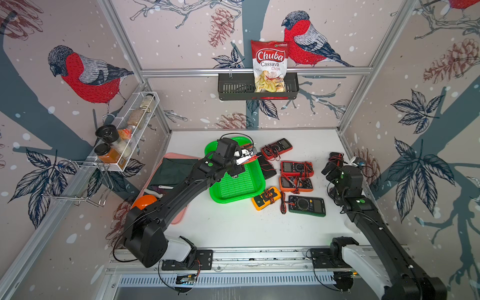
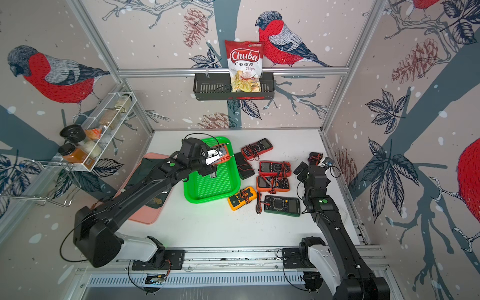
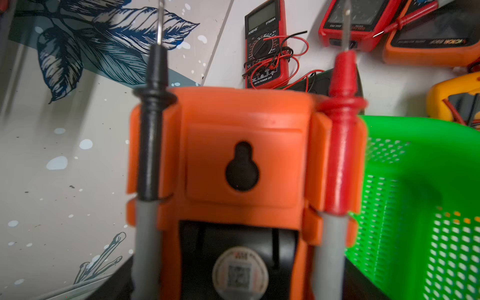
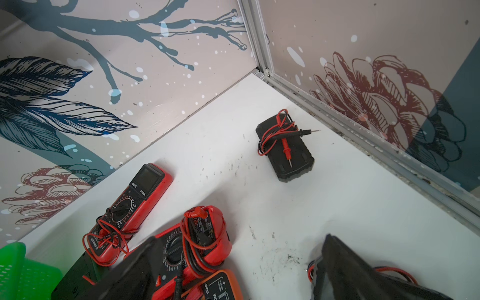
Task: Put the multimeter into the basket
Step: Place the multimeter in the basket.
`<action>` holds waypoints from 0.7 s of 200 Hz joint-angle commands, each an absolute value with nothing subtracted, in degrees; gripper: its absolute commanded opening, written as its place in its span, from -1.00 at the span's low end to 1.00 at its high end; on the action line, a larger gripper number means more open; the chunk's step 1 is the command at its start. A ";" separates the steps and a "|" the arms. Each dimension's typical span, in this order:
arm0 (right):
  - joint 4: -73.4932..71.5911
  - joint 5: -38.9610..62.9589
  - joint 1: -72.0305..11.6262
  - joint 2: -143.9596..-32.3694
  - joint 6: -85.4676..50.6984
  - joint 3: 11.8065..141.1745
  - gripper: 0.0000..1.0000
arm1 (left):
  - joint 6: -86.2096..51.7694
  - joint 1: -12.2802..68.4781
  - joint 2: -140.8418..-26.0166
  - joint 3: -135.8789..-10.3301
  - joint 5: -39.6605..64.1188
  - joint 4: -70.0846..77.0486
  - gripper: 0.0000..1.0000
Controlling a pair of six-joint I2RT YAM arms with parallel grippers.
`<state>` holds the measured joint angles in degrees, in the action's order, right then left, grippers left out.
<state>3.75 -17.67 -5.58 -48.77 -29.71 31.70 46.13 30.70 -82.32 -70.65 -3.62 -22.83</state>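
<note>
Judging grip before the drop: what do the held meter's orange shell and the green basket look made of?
Orange shell: probably matte rubber or soft plastic, judging by moulded clips and rounded edges. Green basket: glossy moulded plastic, given its sheen and mesh walls.

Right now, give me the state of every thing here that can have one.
left gripper, shut on held orange multimeter.
held orange multimeter, over the basket's far end, probes clipped to its back.
right gripper, open, empty.
basket, upright on the table, visible floor bare except a sticker.
far red multimeter, face up, screen blank.
chip bag, upright in the black shelf basket.
</note>
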 commanded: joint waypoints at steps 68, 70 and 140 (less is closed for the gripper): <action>4.90 -18.80 -5.64 -50.12 -30.23 33.40 1.00 | 56.51 18.49 -99.35 -81.14 11.51 -24.85 -1.00; 4.98 -18.81 -5.63 -50.10 -30.28 33.44 1.00 | 56.71 18.46 -99.81 -81.61 11.51 -25.07 -1.00; 7.98 -19.64 -5.80 -48.92 -30.76 34.40 1.00 | 59.67 17.02 -114.20 -91.34 9.75 -31.11 -1.00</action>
<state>6.52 -18.26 -5.63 -49.36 -30.11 33.76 58.04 17.45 -112.18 -89.23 8.91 -30.02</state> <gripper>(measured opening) 0.999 0.865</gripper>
